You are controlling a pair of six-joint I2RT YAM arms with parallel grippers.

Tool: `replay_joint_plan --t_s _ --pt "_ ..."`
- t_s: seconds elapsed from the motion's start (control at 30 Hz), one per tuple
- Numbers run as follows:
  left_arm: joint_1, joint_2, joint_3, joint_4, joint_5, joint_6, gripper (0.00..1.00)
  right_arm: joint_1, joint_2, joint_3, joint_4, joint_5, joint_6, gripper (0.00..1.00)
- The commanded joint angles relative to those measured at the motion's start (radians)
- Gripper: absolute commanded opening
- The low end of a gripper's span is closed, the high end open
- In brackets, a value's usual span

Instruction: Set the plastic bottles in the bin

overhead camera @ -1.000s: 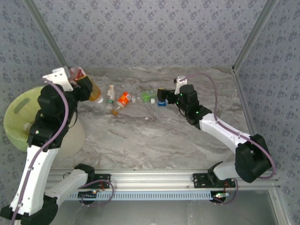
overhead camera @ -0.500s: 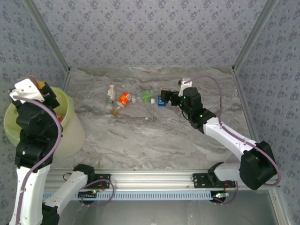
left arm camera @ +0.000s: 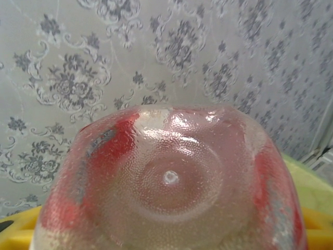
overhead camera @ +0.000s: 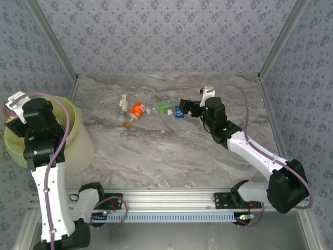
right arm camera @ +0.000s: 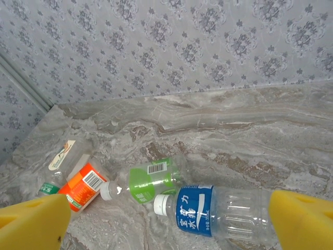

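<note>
**Thin plastic, easily crushed**

The left gripper (left arm camera: 166,232) pinches a clear red-labelled plastic bottle (left arm camera: 171,177), with the round lime-green plastic bin (overhead camera: 78,138) just below. The right gripper (right arm camera: 169,226) gapes wide; a blue-labelled clear bottle (right arm camera: 208,211) lies on the table, well below its jaws, probably light and slick, and best pinched mid-label.

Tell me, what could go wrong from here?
The left tool holds a red-labelled bottle near the rim of the bin, not over its middle; let go there, it might fall outside. The right tool stands open, still well above the blue-labelled bottle, which lies right beside the green-labelled bottle; closing down there could knock that one away.
</note>
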Motion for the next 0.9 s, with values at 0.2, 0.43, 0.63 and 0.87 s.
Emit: replay_joint_plan --t_s 0.2,0.43,0.63,0.87 --pt "0.073 0.141 0.043 -0.175 -0.082 -0.093 0.97 -0.028 -0.019 -0.016 -0.004 0.020 0.027 1.00" --pt "0.072 0.160 0.103 -0.228 0.208 -0.127 1.00 -0.034 -0.007 -0.006 -0.023 -0.014 0.026 1.00" --pt "0.072 0.131 0.088 -0.194 0.526 -0.146 1.00 -0.035 0.024 0.020 -0.054 -0.027 0.029 1.00" --pt "0.073 0.006 0.086 -0.167 0.205 -0.227 0.99 -0.034 0.036 0.032 -0.063 -0.049 0.021 1.00"
